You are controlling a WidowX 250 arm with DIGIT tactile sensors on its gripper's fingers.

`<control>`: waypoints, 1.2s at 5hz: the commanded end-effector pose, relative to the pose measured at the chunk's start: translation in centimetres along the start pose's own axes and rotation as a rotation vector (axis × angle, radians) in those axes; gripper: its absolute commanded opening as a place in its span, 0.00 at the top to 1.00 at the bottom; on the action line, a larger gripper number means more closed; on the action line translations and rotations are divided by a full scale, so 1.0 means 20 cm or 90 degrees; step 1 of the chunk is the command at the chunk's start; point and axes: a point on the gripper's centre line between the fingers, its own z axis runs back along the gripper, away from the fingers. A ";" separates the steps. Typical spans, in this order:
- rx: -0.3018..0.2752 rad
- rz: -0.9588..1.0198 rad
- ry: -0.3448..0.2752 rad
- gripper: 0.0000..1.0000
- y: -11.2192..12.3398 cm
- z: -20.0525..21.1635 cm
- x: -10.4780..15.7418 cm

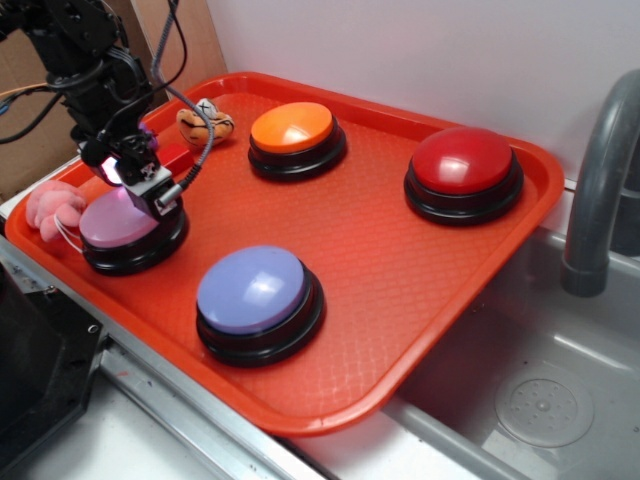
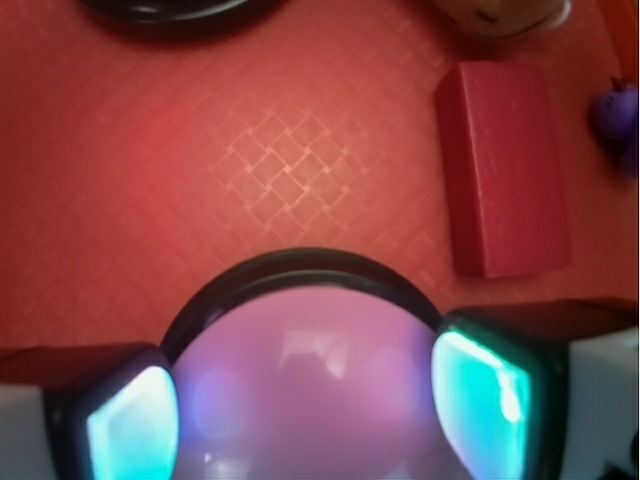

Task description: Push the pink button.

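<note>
Lavender-blue button (image 1: 253, 290) sits nearest the lens on the orange tray (image 1: 400, 300), well to the side of the pincer (image 1: 130, 195), which hangs directly over the pink button (image 1: 120, 222). From the wrist, spread fingers (image 2: 130, 425) flank the pink button (image 2: 305, 390) below, pinching nothing (a red block (image 2: 505, 170) lies beyond). A clean press likely means descending straight, centred on the dome.
</note>
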 end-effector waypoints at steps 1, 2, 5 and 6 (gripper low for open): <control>0.039 0.042 -0.037 0.00 0.08 0.23 0.01; 0.031 0.043 -0.044 0.00 0.09 0.28 0.00; 0.014 0.056 -0.053 0.00 0.10 0.41 -0.01; 0.023 0.061 -0.050 0.00 0.11 0.45 -0.01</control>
